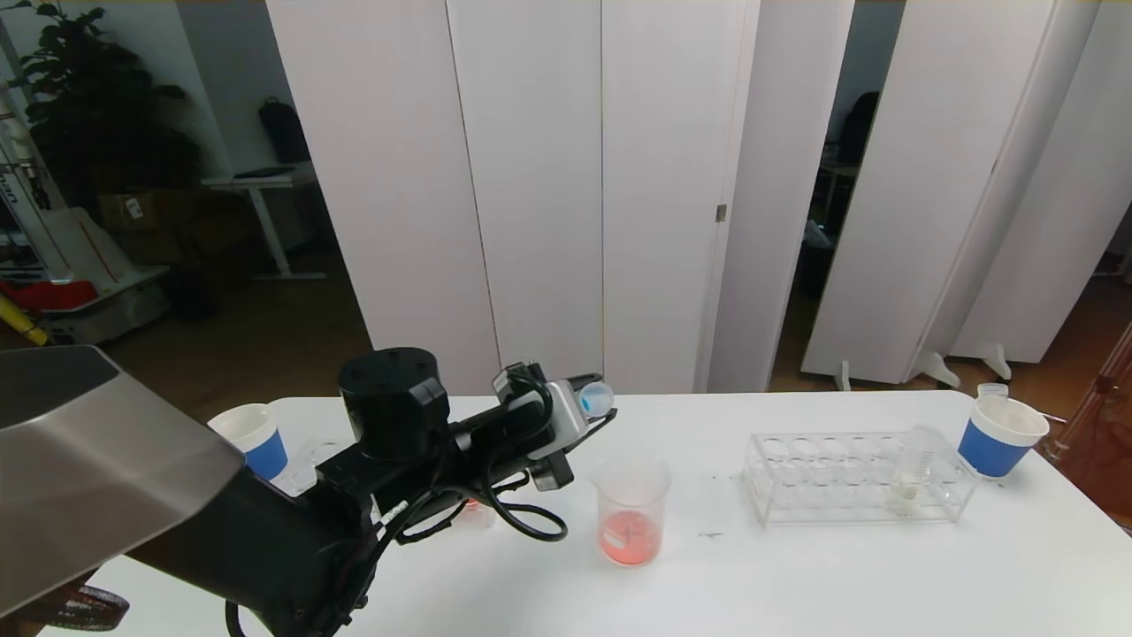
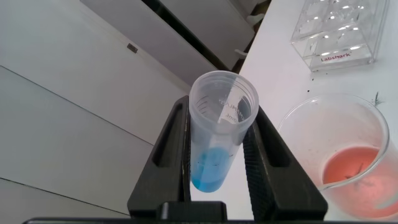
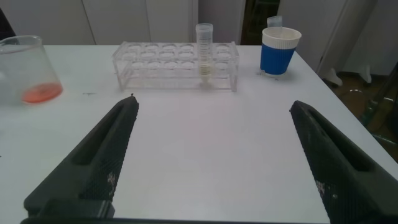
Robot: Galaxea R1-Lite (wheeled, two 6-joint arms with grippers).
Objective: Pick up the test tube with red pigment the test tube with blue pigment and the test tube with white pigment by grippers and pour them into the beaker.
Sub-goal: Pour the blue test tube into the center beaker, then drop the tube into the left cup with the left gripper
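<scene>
The white table runs wide and bare around the beaker, which stands well in from every edge with orange-red liquid at its bottom. To the beaker's right sits the clear rack, the test tube with white pigment upright in it. Beyond the rack stands a paper cup near the table's edge. Just left of and above the beaker, the left gripper clamps the test tube with blue pigment, tilted. The right gripper hangs low over the table short of the rack, its fingers spread wide, touching nothing.
</scene>
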